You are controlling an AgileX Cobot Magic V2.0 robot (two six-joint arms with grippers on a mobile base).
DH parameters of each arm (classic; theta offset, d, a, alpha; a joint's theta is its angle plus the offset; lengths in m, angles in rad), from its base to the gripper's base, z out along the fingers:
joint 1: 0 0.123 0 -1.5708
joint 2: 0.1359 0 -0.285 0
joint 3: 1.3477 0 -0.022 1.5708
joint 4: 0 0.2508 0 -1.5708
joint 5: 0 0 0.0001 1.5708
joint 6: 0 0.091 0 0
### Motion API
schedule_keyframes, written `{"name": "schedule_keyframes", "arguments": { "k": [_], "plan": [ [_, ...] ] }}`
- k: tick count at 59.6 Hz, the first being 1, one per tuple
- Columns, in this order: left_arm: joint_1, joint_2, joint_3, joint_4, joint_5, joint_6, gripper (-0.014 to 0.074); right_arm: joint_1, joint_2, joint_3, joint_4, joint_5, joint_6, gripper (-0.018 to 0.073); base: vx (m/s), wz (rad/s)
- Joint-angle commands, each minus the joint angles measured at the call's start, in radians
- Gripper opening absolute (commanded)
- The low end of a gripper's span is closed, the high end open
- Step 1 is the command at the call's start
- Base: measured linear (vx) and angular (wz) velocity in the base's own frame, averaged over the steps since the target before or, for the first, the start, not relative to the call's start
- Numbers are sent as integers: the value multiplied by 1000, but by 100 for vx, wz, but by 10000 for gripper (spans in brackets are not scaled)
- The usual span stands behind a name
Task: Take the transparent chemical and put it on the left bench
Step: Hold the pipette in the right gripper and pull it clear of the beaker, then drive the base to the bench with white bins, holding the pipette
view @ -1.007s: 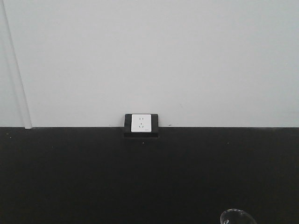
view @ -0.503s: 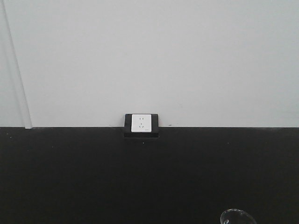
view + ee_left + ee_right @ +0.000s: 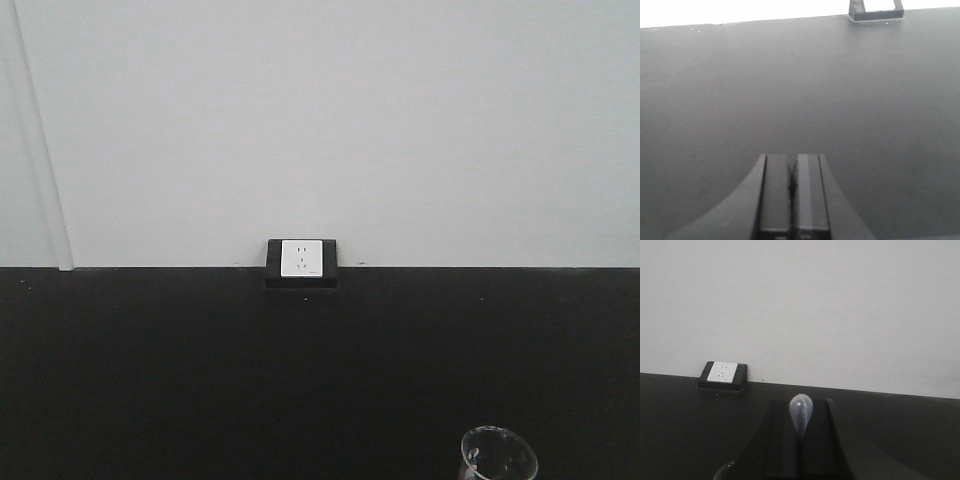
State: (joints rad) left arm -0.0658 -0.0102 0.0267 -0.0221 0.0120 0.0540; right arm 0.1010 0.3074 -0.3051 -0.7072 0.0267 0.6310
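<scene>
The transparent chemical shows as a clear glass rim (image 3: 498, 455) at the bottom right of the front view, and as a sliver of glass (image 3: 724, 471) low left in the right wrist view. A pale tip (image 3: 800, 412) shows between the fingers of my right gripper (image 3: 800, 407), which is shut. My left gripper (image 3: 793, 159) is shut with nothing in it, above a black counter (image 3: 790, 90). The left bench is out of view.
A black counter (image 3: 200, 380) runs along a plain white wall. A white wall socket in a black frame (image 3: 302, 260) sits at the counter's back edge, also seen as socket (image 3: 722, 373) and frame (image 3: 876, 11). A white vertical trim (image 3: 45, 150) stands at far left.
The glass rim has risen in the front view and shows more of itself. The socket and the counter's back edge sit slightly higher in the frame.
</scene>
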Motion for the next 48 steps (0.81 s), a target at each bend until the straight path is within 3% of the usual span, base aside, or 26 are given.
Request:
{"name": "schedule_keyframes", "arguments": {
  "k": [1, 48],
  "plan": [
    [-2, -19, 16, -1, -78, -8, -3, 0, 7, -29, -2, -52, -1, -4, -15, -3],
    [-2, -19, 16, -1, -78, -8, -3, 0, 7, -29, -2, -52, -1, -4, -25, 0]
  ]
}}
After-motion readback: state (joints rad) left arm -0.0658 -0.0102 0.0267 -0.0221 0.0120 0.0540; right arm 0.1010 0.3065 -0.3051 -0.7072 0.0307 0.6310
